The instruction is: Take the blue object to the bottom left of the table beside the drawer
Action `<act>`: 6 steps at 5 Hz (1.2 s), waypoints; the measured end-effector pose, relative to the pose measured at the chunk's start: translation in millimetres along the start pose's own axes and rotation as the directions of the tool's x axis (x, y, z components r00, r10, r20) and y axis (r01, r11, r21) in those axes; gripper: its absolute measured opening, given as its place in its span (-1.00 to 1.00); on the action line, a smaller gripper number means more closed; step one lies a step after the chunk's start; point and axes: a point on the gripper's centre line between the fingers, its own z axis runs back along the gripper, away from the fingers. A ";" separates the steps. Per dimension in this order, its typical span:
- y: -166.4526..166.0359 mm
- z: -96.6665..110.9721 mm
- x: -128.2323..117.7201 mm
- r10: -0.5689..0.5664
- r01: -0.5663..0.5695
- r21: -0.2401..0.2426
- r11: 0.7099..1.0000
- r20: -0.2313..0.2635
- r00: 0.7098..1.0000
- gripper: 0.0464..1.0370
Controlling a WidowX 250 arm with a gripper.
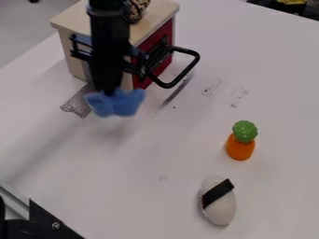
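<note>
Hand point(110, 92): closed on the blue object point(118, 105), its tips hidden by it; exact gap cannot be told
Blue object: at the hand's lower end, near the drawer point(163, 35); blurred, broader side to side, two lobes angled up and outward
Drawer: partly hidden behind the arm, cut off by the top edge
Worktop point(156, 154) marks: dark, speckled, illegible
</note>
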 end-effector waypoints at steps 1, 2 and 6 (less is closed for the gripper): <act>48.8 7.1 -8.9 0.093 -0.093 0.000 0.996 -0.014 0.996 -0.91; 84.8 -17.0 -18.8 0.176 -0.174 0.027 0.984 -0.056 0.983 -0.91; 95.8 -37.3 -27.6 0.250 -0.250 0.031 0.968 0.001 0.968 0.16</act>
